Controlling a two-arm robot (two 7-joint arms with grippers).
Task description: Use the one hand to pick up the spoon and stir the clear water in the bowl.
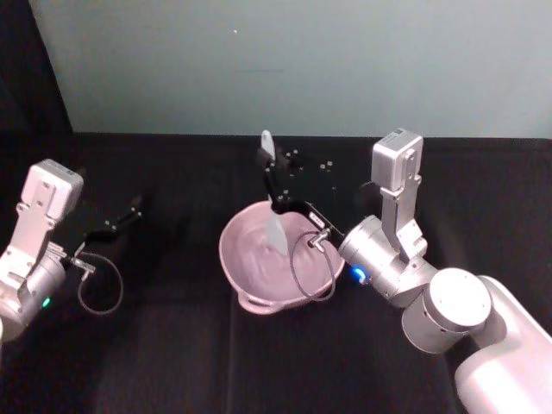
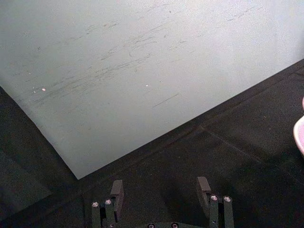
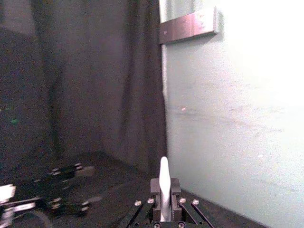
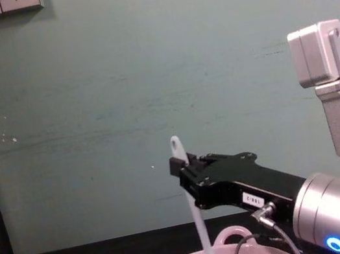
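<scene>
One arm only: your right gripper (image 1: pixel 269 166) clamps the spoon (image 1: pixel 275 226) near-vertical, head down inside the bowl (image 1: pixel 224 254); left gripper (image 1: pixel 131 210) parked, released.

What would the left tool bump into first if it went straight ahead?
Probably the black table, short of the green wall; depth is hard to judge. The left tool points past the pink bowl.

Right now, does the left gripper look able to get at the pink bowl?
Probably yes: the left gripper, open, sits left of the bowl with bare table between. The right gripper holding the spoon in the bowl could crowd it.
</scene>
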